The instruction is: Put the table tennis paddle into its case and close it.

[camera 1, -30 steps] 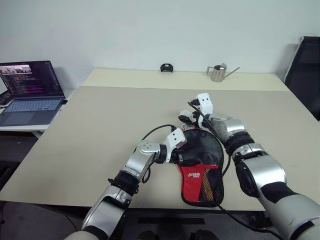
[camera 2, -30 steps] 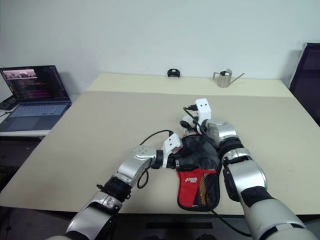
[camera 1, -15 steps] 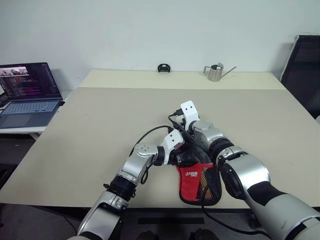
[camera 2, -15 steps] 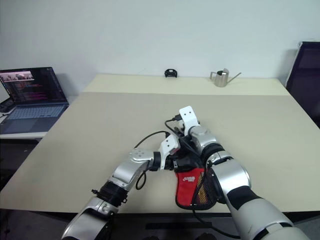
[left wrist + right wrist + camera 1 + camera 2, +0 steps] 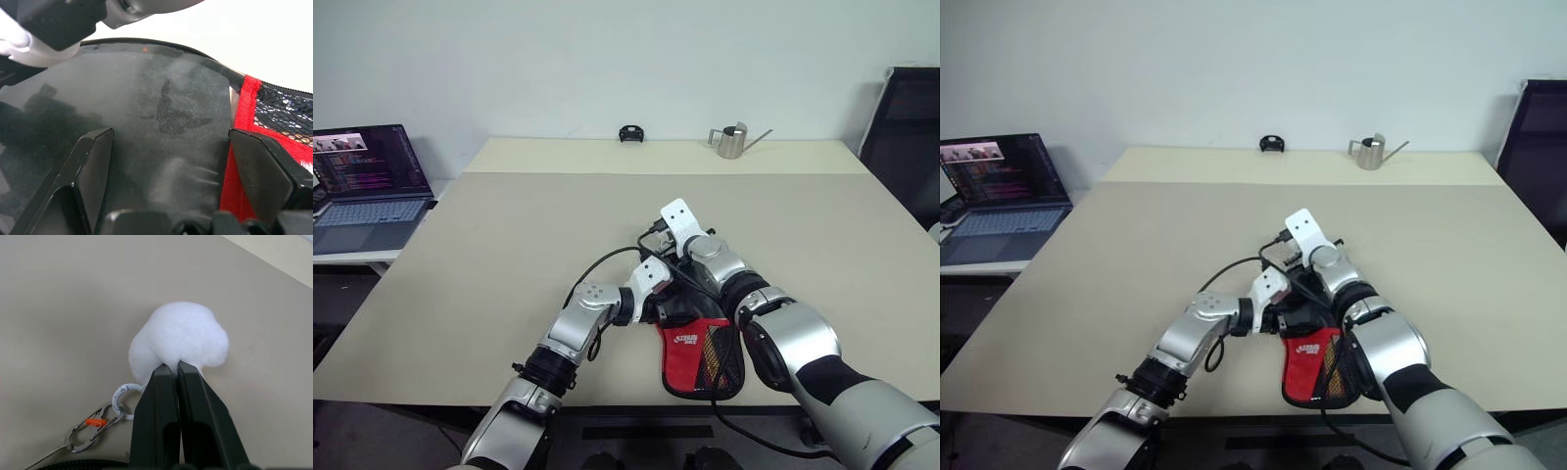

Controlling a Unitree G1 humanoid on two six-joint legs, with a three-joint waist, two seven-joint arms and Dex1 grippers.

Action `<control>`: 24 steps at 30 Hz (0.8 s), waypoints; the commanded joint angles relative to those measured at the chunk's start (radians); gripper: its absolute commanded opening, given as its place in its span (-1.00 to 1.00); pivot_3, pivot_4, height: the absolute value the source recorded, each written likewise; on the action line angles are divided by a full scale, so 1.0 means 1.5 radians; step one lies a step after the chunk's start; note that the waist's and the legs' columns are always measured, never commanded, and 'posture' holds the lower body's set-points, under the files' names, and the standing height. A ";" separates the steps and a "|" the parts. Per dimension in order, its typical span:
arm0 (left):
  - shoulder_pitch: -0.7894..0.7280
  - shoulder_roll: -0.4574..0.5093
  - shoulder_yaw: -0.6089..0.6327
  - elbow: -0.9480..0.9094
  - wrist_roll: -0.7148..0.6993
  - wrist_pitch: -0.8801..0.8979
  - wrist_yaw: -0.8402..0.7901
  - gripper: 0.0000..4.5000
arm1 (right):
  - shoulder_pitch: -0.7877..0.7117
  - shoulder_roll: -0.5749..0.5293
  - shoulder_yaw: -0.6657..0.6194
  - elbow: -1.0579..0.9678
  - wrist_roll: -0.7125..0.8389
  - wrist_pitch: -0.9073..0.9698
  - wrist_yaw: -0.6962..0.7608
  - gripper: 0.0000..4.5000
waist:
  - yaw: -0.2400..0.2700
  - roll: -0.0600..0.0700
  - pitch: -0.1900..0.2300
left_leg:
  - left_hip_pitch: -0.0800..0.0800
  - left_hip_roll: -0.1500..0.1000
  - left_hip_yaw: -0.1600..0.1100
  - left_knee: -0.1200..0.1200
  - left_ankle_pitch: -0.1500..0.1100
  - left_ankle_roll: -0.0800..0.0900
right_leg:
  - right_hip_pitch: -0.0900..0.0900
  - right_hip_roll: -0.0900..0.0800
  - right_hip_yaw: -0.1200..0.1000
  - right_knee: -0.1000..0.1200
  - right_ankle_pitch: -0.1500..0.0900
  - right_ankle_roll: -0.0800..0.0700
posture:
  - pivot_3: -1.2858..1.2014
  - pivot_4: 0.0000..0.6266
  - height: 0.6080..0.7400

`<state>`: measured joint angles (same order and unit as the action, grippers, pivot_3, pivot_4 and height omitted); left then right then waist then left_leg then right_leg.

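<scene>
The left gripper (image 5: 166, 161) has its jaws spread wide over the dark upper half of the case (image 5: 703, 338), one finger on the black cover and the other against the red panel; nothing is pinched, so if it only rests there the case could slide or rotate on the worktop (image 5: 509, 255) once the other arm pulls. The case lies near the worktop's front edge, a little right of the middle: a soft black pouch with a red panel bearing white lettering and a black mesh pocket toward that edge. The table tennis paddle cannot be made out, so I cannot tell whether it is fully seated; a protruding handle would jam the zipper. Just beyond the case, the right gripper (image 5: 177, 369) has its jaws pressed together on a white fluffy pompom (image 5: 181, 340), which hangs from a small ring and clips (image 5: 98, 423). That soft tuft may slip free, or the pull may drag the case.
</scene>
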<state>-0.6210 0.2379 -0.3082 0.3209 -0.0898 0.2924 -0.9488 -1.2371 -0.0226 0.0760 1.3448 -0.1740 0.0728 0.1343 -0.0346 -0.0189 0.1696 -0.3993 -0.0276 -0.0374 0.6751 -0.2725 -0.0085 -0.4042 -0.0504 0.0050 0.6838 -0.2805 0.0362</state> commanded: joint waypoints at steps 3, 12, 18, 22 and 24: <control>0.007 -0.002 -0.008 -0.010 0.004 -0.006 -0.002 0.82 | -0.003 -0.002 -0.004 -0.007 -0.009 -0.019 -0.010 -0.99 | 0.000 0.000 0.000 | 0.000 0.000 0.000 0.000 0.000 0.000 | 0.000 0.000 0.000 0.000 0.000 0.000 | 0.03 -0.52 1.00; 0.004 -0.008 -0.013 0.017 0.005 -0.016 -0.010 0.82 | -0.012 -0.085 -0.012 -0.012 -0.023 -0.027 -0.014 -0.99 | 0.002 0.000 0.000 | 0.000 0.000 0.000 0.000 0.000 0.000 | 0.000 0.000 0.000 0.000 0.000 0.000 | 0.03 -0.52 1.00; -0.003 -0.022 -0.019 0.043 0.007 -0.028 -0.021 0.82 | 0.004 -0.113 -0.020 -0.016 -0.020 -0.028 -0.006 -0.99 | 0.000 0.000 0.000 | 0.000 0.001 0.002 0.000 0.000 0.000 | 0.000 0.000 0.001 0.000 0.000 0.000 | 0.03 -0.52 1.00; -0.008 -0.026 -0.019 0.056 0.009 -0.034 -0.028 0.82 | 0.012 -0.113 -0.039 -0.022 0.000 -0.024 -0.001 -0.99 | 0.000 0.000 0.000 | 0.000 0.001 0.003 0.000 0.000 0.001 | 0.000 0.000 0.002 0.000 0.000 0.000 | 0.03 -0.52 1.00; -0.010 -0.027 -0.018 0.062 0.011 -0.038 -0.030 0.82 | 0.009 -0.108 -0.060 -0.025 0.022 -0.024 0.001 -0.99 | 0.000 0.000 0.000 | 0.000 0.001 0.004 0.000 0.000 0.001 | 0.000 0.000 0.002 0.000 0.000 0.000 | 0.03 -0.52 1.00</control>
<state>-0.6381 0.2036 -0.3131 0.3907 -0.0818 0.2302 -0.9812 -1.2008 -0.1857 0.0200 1.3443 -0.1739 0.0504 0.1324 -0.0340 -0.0187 0.1693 -0.3989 -0.0262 -0.0315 0.6751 -0.2728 -0.0071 -0.4042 -0.0498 0.0089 0.6833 -0.2804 0.0362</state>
